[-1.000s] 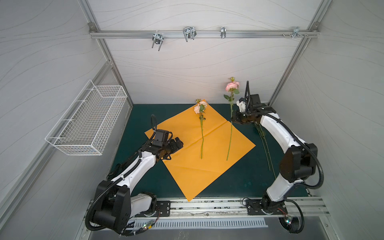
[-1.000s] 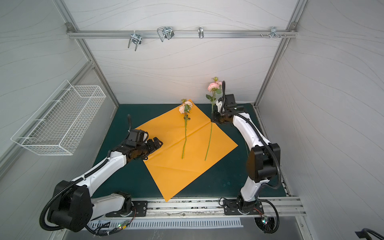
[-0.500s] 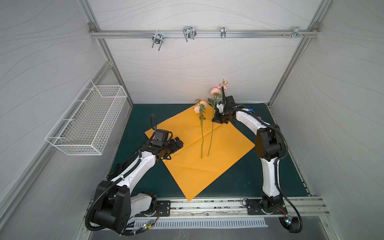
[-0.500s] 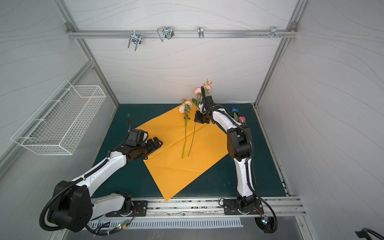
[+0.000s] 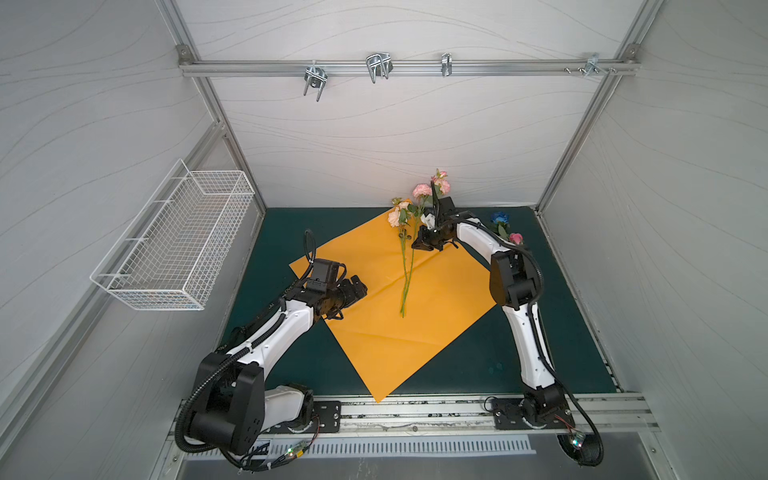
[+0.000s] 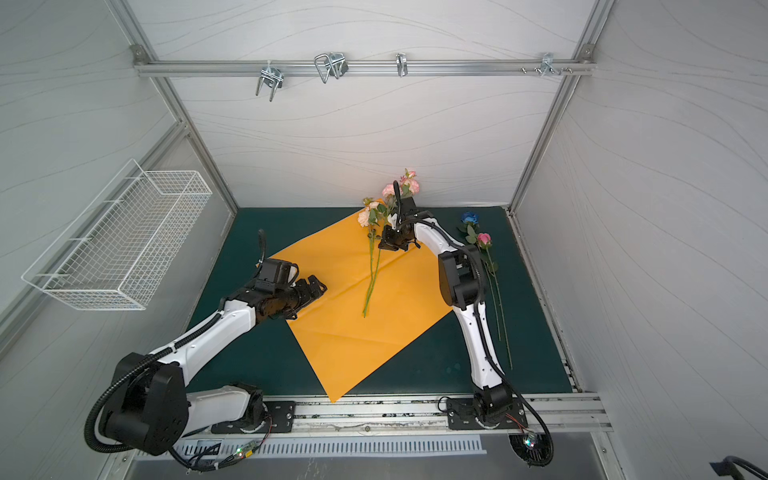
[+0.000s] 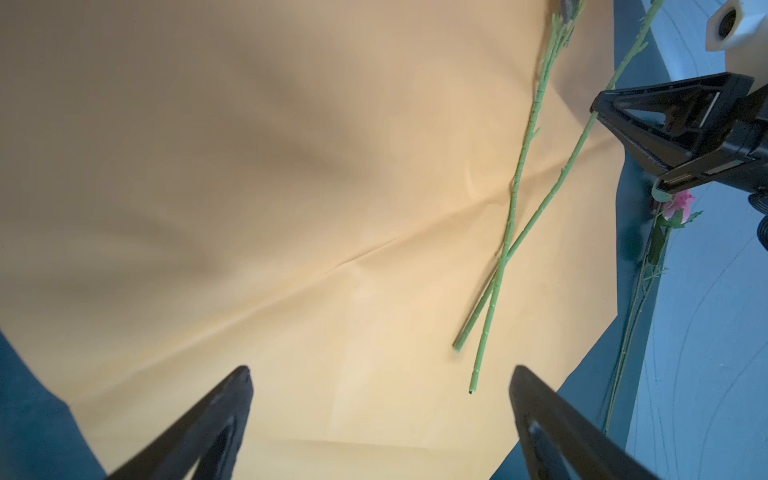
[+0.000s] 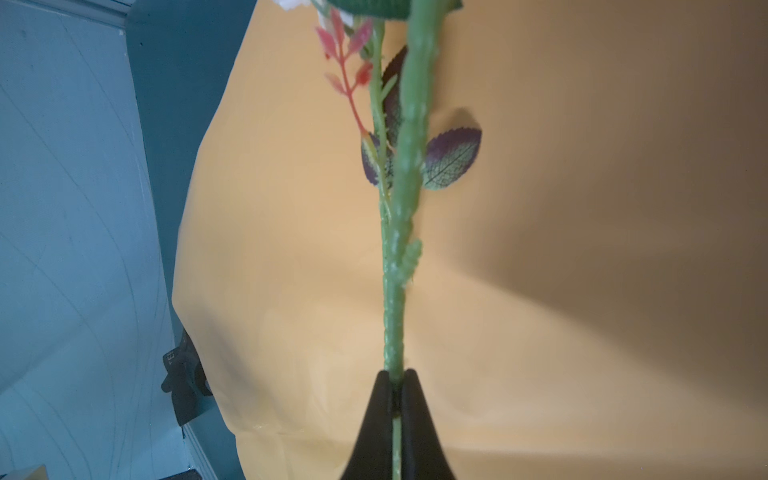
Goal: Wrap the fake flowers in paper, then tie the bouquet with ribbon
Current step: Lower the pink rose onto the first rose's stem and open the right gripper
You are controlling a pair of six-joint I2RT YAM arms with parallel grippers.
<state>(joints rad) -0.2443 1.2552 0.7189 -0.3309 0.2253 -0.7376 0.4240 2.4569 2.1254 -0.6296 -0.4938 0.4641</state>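
The fake flowers lie loose, not bunched. A peach flower [image 5: 395, 217] rests on the orange wrapping paper [image 5: 395, 340]. My right gripper [image 5: 419, 245] is shut on the thin green stem [image 8: 394, 316] of a pink flower [image 5: 422, 190], holding it tilted beside the peach one. The two stems cross low down [image 7: 503, 257] and their ends touch the paper. A blue rose [image 5: 498, 217] and a small pink rose [image 5: 516, 238] lie on the green mat behind the right arm. At the paper's left edge my left gripper [image 5: 358, 289] stands open and empty, with its fingertips [image 7: 245, 376] above the paper.
A white wire basket [image 5: 178, 245] hangs on the left wall. A metal rail with hooks [image 5: 378, 66] crosses the back wall overhead. The stems of the two roses [image 6: 498, 316] run along the mat to the right of the paper, close to the right arm.
My right gripper has carried the pink flower leftward from the paper's right side to beside the peach flower, and the stems now cross. The left arm has not moved.
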